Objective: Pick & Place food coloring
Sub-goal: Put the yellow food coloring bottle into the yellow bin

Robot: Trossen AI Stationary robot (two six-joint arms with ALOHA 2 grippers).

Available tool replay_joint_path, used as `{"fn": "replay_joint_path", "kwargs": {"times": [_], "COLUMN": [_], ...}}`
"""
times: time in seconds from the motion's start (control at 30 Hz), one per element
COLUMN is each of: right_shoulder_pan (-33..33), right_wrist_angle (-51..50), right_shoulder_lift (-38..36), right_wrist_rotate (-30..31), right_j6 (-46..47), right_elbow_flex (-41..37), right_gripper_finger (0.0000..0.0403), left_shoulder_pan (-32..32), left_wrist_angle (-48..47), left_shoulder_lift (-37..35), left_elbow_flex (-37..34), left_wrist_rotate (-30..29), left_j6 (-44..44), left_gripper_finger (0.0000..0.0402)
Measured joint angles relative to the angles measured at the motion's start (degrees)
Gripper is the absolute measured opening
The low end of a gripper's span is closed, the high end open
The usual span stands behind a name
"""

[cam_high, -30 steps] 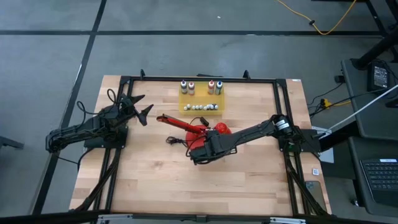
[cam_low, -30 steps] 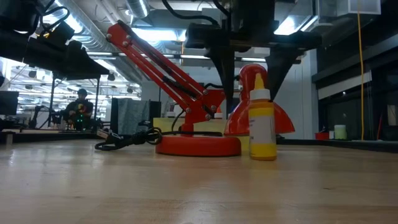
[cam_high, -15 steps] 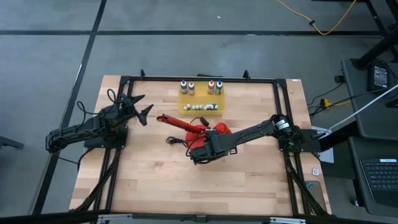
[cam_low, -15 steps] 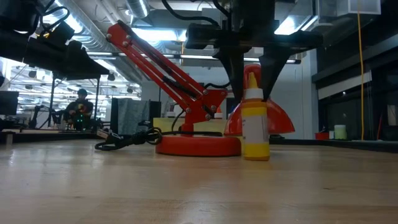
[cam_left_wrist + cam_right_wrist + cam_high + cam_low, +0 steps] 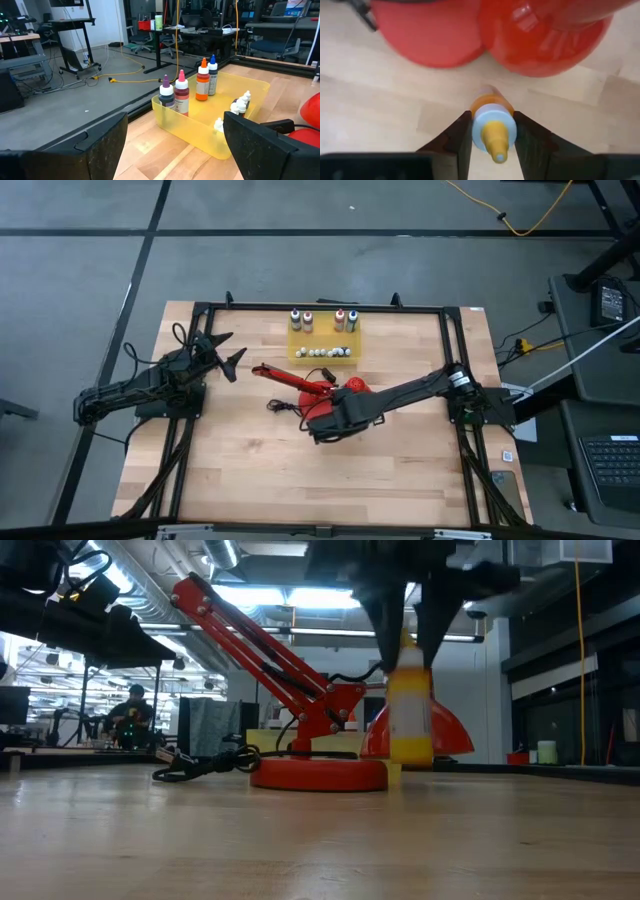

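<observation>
The yellow bottle [image 5: 410,720] hangs just above the tabletop [image 5: 300,840], clamped at its neck in the right tool [image 5: 491,131], beside the red lamp [image 5: 300,670]. Four bottles [image 5: 189,87] stand in the yellow tray [image 5: 200,137]; small white-capped ones sit there too. The left tool [image 5: 222,352] waits with fingers apart.

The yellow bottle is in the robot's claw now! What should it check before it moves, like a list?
1. Right claw pinches the yellow bottle on both sides: ok.
2. Bottle off the table: ok, a gap shows below it.
3. Bottle upright: ok.
4. Clear of the red lamp: cannot tell, it is close behind.
5. Room in the yellow tray: ok, four bottles stand along one side.
6. Left claw out of the way: ok.
</observation>
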Motion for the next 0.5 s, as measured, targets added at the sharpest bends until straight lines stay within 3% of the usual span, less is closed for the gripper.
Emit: {"fn": "replay_joint_path", "kwargs": {"times": [0.5], "right_shoulder_pan": [-3.0], "right_wrist_angle": [-11.7], "right_shoulder_lift": [-0.7], "right_wrist_rotate": [-0.6], "right_j6": [-29.1], "right_elbow_flex": [22.5], "right_gripper_finger": [0.0124], "left_shoulder_pan": [0.0], "left_wrist_angle": [0.0], "left_shoulder_lift": [0.0], "left_elbow_flex": [0.0], "left_wrist_rotate": [0.0], "left_j6": [0.0], "left_gripper_finger": [0.0319]}}
